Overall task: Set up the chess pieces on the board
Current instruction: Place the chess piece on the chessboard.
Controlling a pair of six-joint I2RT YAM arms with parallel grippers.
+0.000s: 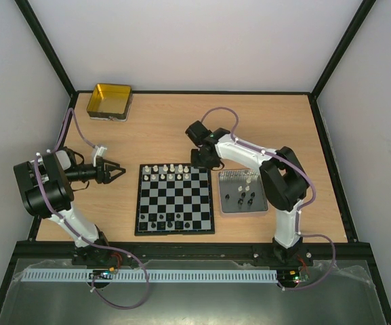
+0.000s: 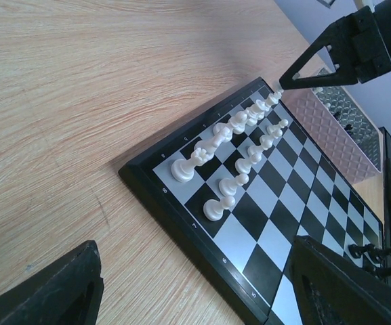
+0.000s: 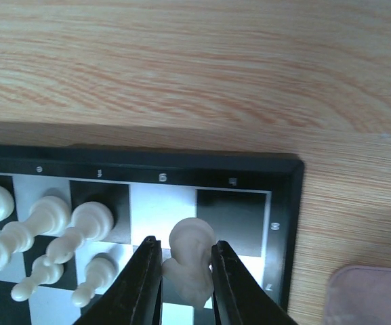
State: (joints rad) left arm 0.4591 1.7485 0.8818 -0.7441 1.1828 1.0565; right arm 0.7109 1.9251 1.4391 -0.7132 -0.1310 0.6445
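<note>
Right gripper (image 3: 185,247): its fingers are drawn in to the width of a single white piece (image 3: 194,237), which sits pinched between them.
Why that grip: the figure is much smaller than a finger, so a narrow pinch near the tips is likely the only hold that keeps it upright and lets the wrist camera see the square below.
Where the piece is: over the far right end of the board (image 1: 175,199), beside the bare black corner square (image 3: 232,213). Whether its base touches the board cannot be told.
Left gripper (image 1: 117,171): spread wide and holding nothing. It hangs off the board's left edge, probably to stay clear of the other arm.
White pieces (image 1: 171,172): two rows along the far side, with gaps at the right end.
Black pieces (image 1: 168,220): a few along the near side.
Tray (image 1: 221,196): just beside the board's right edge, within the right arm's easy reach. It holds unplaced black and white figures.
Look of the held piece: cream-white, glossy plastic with a rounded top. Its kind cannot be told from above.
</note>
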